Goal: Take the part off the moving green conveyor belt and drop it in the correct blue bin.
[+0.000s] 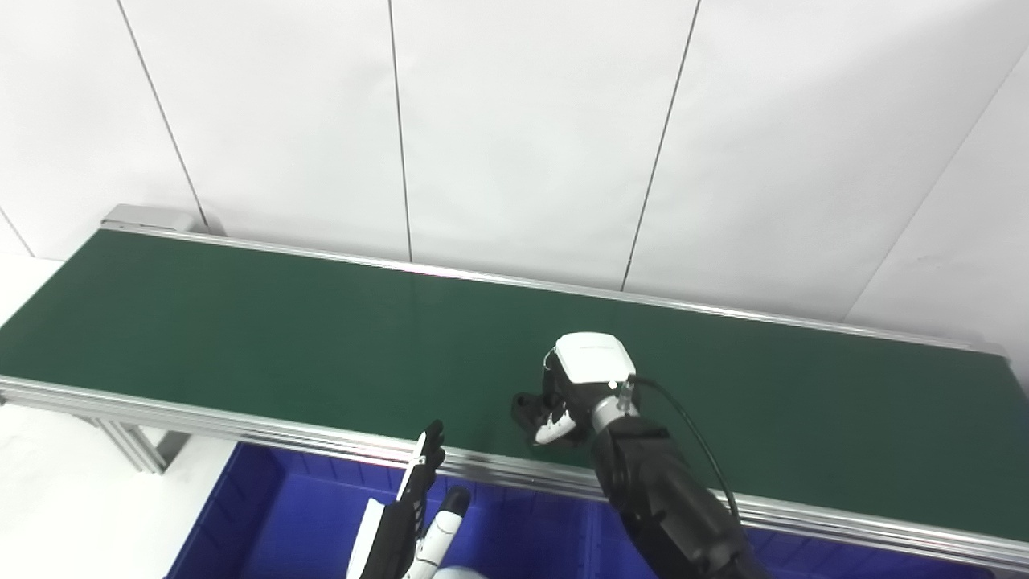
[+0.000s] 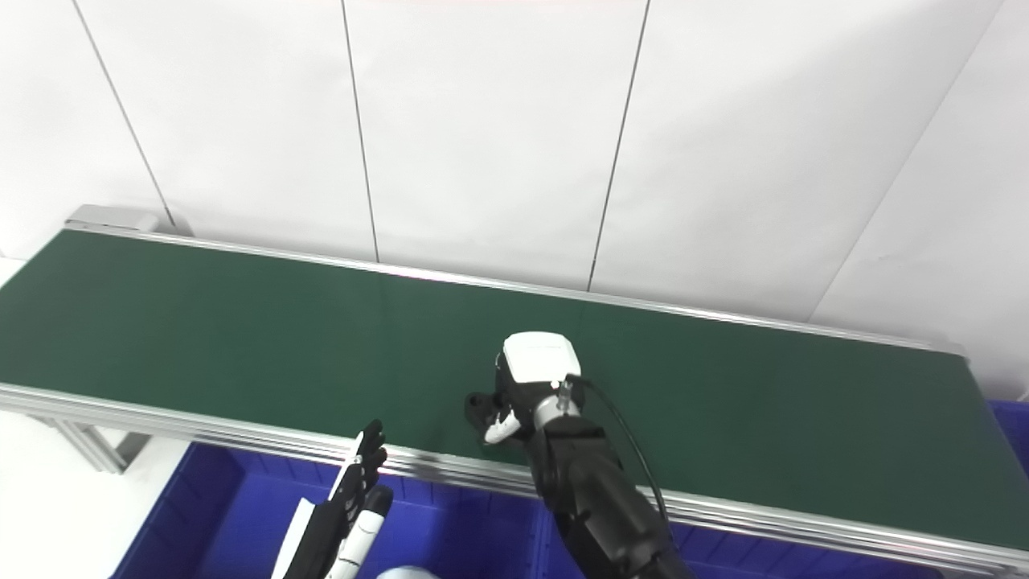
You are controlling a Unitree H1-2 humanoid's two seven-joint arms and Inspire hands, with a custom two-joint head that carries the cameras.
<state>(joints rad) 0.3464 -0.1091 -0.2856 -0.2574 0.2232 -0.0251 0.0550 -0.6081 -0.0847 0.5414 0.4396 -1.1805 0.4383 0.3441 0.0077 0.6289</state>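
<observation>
The right hand (image 1: 575, 394), seen from behind over the green belt (image 1: 241, 330), hides its own fingers and some of the black part beneath. The left hand (image 1: 414, 515) and blue bins (image 1: 265, 515) are cut off at the near edge.

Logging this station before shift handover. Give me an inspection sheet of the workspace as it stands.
Surface: long dark green conveyor belt with aluminium side rails; bare apart from the right hand and a black part at its fingers.
Job's things: blue plastic bins below the near rail; black part partly hidden by the right hand.
Clutter: nothing seen.
Hands: right hand curled down on the belt, black part at its fingers partly hidden; left hand open above a bin.
Cables: thin black cable looping off the right wrist.
Surroundings: white panelled wall.
</observation>
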